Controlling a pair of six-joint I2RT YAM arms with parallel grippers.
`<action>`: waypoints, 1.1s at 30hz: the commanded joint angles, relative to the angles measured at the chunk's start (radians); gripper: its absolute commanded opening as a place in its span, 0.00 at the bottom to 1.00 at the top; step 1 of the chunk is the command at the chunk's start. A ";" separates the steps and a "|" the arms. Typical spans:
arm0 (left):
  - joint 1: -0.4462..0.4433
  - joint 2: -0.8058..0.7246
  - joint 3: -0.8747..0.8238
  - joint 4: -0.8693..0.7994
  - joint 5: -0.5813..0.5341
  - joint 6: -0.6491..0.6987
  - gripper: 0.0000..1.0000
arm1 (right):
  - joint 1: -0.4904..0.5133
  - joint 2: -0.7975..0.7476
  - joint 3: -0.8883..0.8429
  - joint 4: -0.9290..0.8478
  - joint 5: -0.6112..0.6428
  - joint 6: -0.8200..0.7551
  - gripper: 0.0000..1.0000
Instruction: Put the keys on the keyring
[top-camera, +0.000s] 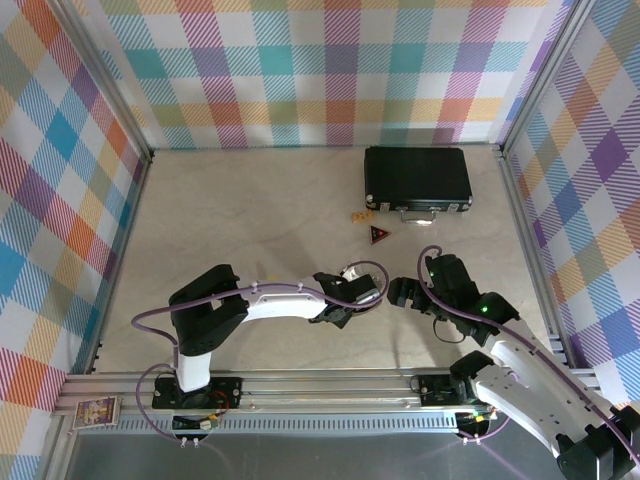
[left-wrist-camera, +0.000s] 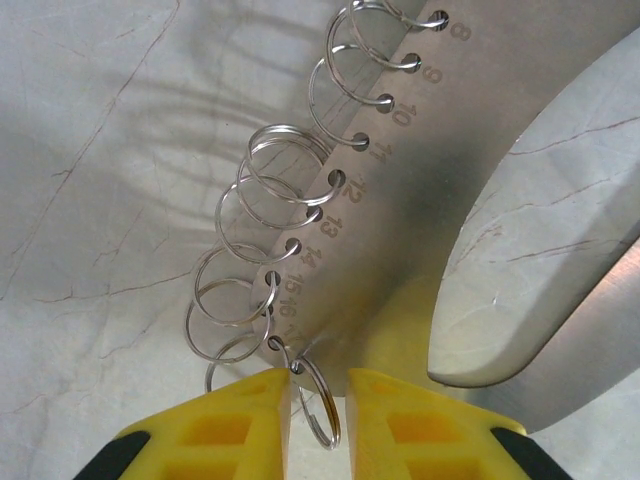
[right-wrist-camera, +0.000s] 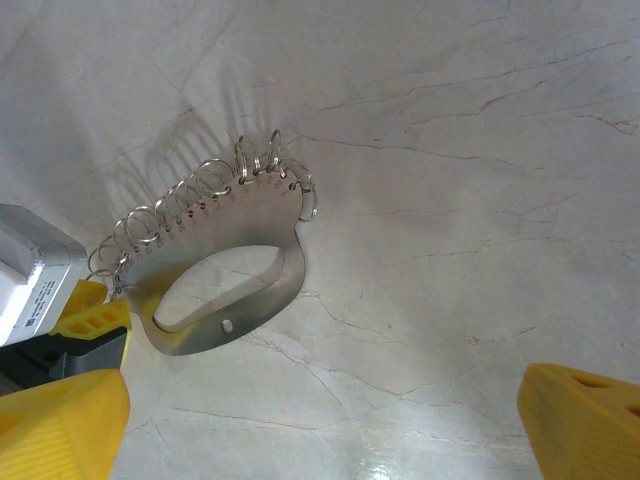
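With the left gripper (left-wrist-camera: 318, 388) still closing on only the bottom-centre tip of the keyring (left-wrist-camera: 420, 200) and the right gripper (right-wrist-camera: 320, 410) spread wide and empty, any push while threading could swivel it loose.

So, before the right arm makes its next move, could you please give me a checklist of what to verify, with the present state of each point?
1. Left gripper holds the keyring: not ok yet, its fingers are still closing on the end of the plate.
2. Keyring off the table: not ok yet, it still rests there.
3. Split rings reachable: ok, they stand free along one edge.
4. Right gripper open: ok, its fingers are wide apart.
5. Right gripper loaded for threading: not ok, nothing lies between its fingers.
6. Which ring to use: cannot tell.
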 joint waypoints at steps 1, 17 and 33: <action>-0.013 0.012 0.022 -0.033 -0.029 -0.015 0.20 | 0.005 -0.013 0.026 -0.014 0.015 -0.014 0.99; -0.016 -0.004 0.016 -0.039 -0.034 -0.024 0.07 | 0.005 -0.022 0.042 -0.064 0.064 -0.017 0.99; -0.014 -0.313 -0.040 -0.030 0.093 0.067 0.00 | 0.004 -0.146 0.063 0.015 0.006 -0.093 0.99</action>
